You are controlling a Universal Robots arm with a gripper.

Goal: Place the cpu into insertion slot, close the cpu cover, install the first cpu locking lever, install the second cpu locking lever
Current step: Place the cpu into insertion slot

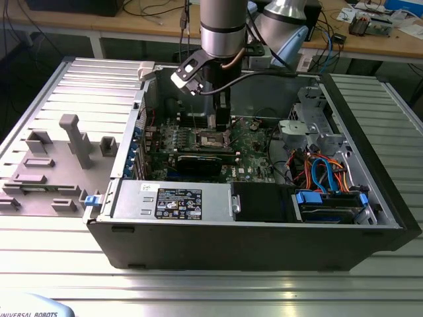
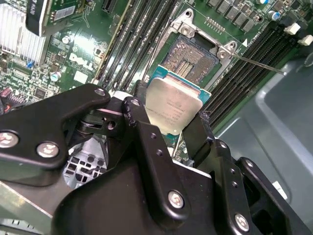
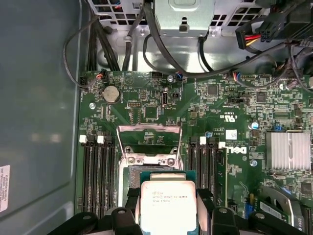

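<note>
Hovering just above the open insertion slot (image 2: 191, 58), the cpu (image 2: 172, 105) is being held, jaws clamped on it.

Bright even light glares off the cpu (image 3: 167, 208); the case wall (image 3: 39, 98) lies dimmer.

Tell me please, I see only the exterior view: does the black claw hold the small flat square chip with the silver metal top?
Observer: Yes. In the second wrist view the black claw is shut on the silver square chip.
Operator: And the place where it must go, is it open?
Observer: Yes. In the first wrist view the thin silvery cover frame is swung open off the square metal-rimmed socket.
</note>
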